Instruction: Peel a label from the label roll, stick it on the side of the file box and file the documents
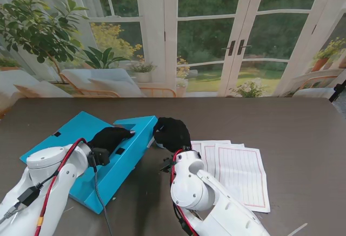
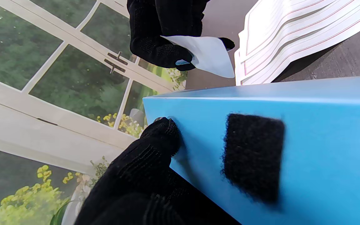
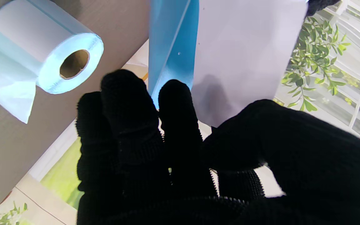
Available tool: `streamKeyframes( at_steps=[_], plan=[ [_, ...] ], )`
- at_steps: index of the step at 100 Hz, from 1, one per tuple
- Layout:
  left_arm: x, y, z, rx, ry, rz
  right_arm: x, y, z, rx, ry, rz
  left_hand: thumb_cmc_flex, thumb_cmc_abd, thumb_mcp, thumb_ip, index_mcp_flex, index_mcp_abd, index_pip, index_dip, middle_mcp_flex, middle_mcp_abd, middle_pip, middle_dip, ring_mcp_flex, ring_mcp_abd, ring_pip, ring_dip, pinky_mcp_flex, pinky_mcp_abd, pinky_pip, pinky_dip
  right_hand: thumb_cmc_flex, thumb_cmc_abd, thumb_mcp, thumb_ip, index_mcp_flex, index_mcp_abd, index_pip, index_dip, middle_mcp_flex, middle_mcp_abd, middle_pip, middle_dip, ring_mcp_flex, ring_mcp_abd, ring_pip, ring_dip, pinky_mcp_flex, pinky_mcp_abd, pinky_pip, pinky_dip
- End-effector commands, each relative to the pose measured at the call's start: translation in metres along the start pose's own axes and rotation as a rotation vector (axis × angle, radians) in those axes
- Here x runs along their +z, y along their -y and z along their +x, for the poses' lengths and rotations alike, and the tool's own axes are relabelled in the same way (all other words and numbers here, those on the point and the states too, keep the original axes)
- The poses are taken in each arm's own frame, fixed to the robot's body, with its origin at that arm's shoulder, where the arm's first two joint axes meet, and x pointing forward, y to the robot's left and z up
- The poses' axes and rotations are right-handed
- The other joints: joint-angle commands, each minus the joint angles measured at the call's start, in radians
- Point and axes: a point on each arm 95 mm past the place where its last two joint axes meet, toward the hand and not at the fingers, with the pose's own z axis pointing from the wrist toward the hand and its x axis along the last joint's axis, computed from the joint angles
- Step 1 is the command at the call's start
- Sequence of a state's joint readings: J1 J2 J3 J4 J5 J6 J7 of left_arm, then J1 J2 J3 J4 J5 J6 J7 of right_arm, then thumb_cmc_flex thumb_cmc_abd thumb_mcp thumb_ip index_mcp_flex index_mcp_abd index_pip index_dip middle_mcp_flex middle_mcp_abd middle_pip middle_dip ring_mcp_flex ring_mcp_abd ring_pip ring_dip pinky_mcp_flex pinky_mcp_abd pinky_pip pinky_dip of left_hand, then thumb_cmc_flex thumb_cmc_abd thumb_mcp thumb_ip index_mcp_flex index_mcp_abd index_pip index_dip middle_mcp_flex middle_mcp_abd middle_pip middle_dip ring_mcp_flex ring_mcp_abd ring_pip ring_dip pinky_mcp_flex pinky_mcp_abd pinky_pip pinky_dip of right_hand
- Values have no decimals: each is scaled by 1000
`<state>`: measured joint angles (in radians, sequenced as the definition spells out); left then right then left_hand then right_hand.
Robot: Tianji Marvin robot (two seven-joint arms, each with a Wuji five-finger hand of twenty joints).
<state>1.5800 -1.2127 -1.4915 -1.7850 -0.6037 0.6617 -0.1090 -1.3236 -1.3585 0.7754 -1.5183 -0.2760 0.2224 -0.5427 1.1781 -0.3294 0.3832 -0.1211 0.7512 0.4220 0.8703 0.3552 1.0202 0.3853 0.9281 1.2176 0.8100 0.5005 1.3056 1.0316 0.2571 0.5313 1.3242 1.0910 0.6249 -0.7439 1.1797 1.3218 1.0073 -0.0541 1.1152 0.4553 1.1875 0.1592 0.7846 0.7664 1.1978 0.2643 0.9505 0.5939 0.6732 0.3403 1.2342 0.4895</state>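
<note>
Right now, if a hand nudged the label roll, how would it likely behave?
The label roll lies on its side, round face free, so it would probably roll. Its hollow core suggests it is light and easily shifted. The loose tail of backing hanging off it looks floppy and may trail.

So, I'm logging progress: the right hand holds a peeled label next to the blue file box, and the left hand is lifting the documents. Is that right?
Not quite. The right hand does hold the peeled label beside the blue file box, but the left hand is resting on the box, not lifting the documents. The stand view shows the papers lying flat on the table, untouched.
</note>
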Motion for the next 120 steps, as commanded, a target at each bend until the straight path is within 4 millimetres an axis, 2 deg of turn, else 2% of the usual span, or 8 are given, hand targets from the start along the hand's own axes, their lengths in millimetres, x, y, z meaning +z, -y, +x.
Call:
streamKeyframes(
  at_steps=[1, 19, 53, 120],
  plan=[
    [0, -4, 2, 1, -10, -27, -1, 4, 4, 9, 1, 17, 113, 58, 110, 37, 22, -63, 70, -2, 37, -14, 34, 24, 47, 100, 58, 14, -27, -49, 27, 26, -19, 12, -13, 27, -20, -15, 4, 26, -19, -19, 13, 5, -19, -2, 5, 12, -172, 21, 22, 20],
    [0, -4, 1, 3, -8, -33, 0, 6, 6, 9, 21, 21, 113, 58, 111, 37, 24, -61, 69, -2, 36, -12, 33, 24, 46, 100, 57, 15, -28, -50, 26, 27, -23, 14, -3, 37, -18, 7, 7, 15, -23, -11, 19, -1, -21, 5, 9, 12, -177, 28, 21, 22],
    [1, -6, -1, 6, -10, -46, 7, 10, 8, -21, 70, -13, 113, 57, 110, 38, 24, -63, 69, -1, 36, -11, 32, 25, 46, 101, 56, 18, -31, -51, 25, 28, -23, 15, -5, 42, -17, 3, 13, 9, -22, -11, 28, -6, -14, 4, 15, 12, -172, 31, 25, 23],
    [5, -10, -1, -7, -32, -50, 4, 18, 11, -55, 169, -45, 113, 57, 113, 37, 26, -63, 67, -2, 38, -9, 29, 25, 45, 101, 54, 19, -35, -51, 21, 25, -19, 14, -1, 46, -51, 1, 32, 23, -36, -3, 42, -19, -21, 13, 20, 3, -180, 39, 45, 16]
  ],
)
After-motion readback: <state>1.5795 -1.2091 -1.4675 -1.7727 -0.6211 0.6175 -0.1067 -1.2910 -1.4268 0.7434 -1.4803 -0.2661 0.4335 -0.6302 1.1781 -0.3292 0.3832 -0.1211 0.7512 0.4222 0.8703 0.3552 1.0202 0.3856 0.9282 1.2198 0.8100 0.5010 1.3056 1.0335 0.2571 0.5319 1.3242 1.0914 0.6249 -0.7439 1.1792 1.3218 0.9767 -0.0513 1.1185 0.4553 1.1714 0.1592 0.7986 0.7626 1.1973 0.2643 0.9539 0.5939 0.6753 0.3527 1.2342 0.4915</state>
